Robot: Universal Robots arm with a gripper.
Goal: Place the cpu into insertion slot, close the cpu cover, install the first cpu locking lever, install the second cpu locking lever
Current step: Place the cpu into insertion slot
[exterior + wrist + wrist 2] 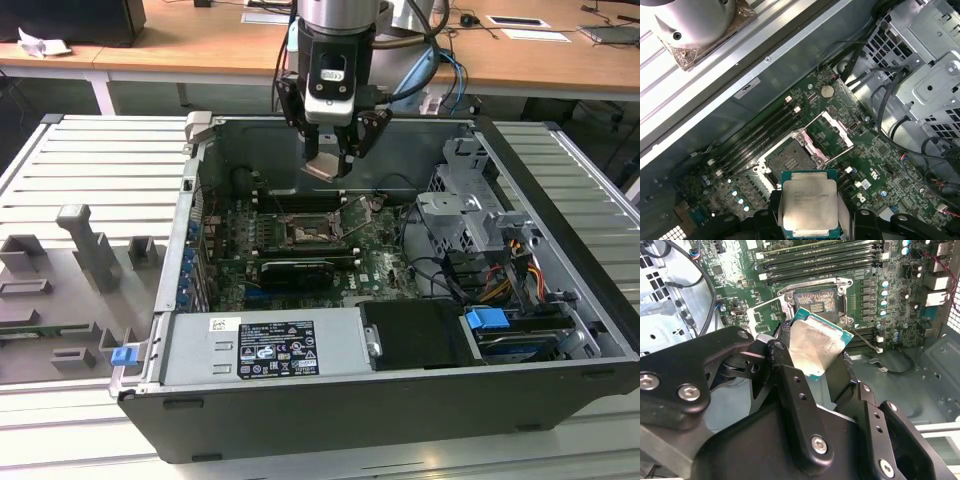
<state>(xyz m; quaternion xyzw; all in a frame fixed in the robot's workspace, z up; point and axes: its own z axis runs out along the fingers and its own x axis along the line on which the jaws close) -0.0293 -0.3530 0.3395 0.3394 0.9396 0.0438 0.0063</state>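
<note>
One chip (807, 202) — clamped between the jaws of the one gripper (809, 225), one edge hidden behind the fingers. One socket (785, 162) below the jaws, bare — one cover (811, 145) swung open beside it.

I'm seeing faint lines of print on the cpu (807, 205) and on a white label (262, 345) on the power supply (190, 355), but I'm reading none of it.

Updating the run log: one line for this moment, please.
hand: shut on cpu | cpu: aloft, not seated | insertion slot: empty | cpu cover: open
</note>
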